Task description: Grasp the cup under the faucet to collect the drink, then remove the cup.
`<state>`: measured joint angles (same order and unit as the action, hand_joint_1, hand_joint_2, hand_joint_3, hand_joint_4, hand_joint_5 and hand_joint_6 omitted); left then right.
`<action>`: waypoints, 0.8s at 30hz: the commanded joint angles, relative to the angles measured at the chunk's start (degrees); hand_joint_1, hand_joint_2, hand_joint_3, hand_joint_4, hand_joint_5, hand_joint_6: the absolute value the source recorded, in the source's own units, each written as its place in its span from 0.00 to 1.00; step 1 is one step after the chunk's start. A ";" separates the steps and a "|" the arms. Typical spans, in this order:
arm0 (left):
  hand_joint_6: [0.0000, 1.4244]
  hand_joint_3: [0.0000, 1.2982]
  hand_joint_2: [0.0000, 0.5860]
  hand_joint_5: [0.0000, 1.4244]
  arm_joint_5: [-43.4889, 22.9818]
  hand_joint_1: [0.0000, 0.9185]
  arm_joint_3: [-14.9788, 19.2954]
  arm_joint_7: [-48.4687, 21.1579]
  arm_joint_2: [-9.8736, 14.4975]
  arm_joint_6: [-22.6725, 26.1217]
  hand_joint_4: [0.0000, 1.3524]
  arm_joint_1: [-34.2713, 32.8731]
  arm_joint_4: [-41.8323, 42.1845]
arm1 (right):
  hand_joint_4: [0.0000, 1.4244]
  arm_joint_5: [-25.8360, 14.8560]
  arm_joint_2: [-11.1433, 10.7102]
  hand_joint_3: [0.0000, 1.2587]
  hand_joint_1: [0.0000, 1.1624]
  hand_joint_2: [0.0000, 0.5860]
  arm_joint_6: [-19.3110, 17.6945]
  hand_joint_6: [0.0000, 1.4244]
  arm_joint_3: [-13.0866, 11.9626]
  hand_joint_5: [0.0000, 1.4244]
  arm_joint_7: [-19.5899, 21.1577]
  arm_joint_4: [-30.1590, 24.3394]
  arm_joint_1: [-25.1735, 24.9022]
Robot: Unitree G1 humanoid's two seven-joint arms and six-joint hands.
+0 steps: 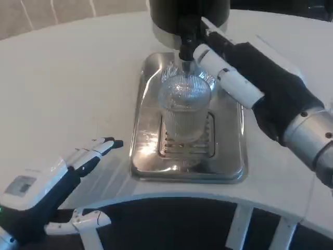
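A clear ribbed cup (184, 107) stands upright on the steel drip tray (151, 156), right under the black faucet (186, 46) of the dark dispenser (188, 15). My right hand (244, 73) reaches in from the right, its fingers (208, 52) up against the faucet above the cup's rim; whether they press it I cannot tell. It holds nothing that I can see. My left hand (57, 182) lies low at the near left, fingers spread, apart from the tray and empty.
The white table (78, 78) curves round at the front edge (171, 200), with a dark gap below. The tray's grille (184, 146) sits under the cup.
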<state>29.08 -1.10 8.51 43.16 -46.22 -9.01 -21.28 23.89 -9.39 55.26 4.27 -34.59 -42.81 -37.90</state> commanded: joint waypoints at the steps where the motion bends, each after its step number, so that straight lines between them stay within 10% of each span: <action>1: 0.19 0.11 0.19 0.06 -1.24 0.03 2.64 -1.34 2.01 -0.06 0.04 3.24 2.83 | 0.00 -3.26 -0.74 0.00 0.03 0.97 0.34 0.00 0.87 0.00 2.23 1.01 -1.46; 24: 0.19 0.11 0.19 0.06 -4.53 0.03 8.66 -6.74 2.78 -0.08 0.04 9.88 7.64 | 0.00 -10.65 -9.06 0.00 0.00 0.93 -2.63 0.00 8.52 0.00 6.48 5.04 -6.17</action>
<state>25.04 7.22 2.59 45.88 -46.20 0.11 -13.94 14.66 -17.64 54.76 10.60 -27.17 -37.92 -42.79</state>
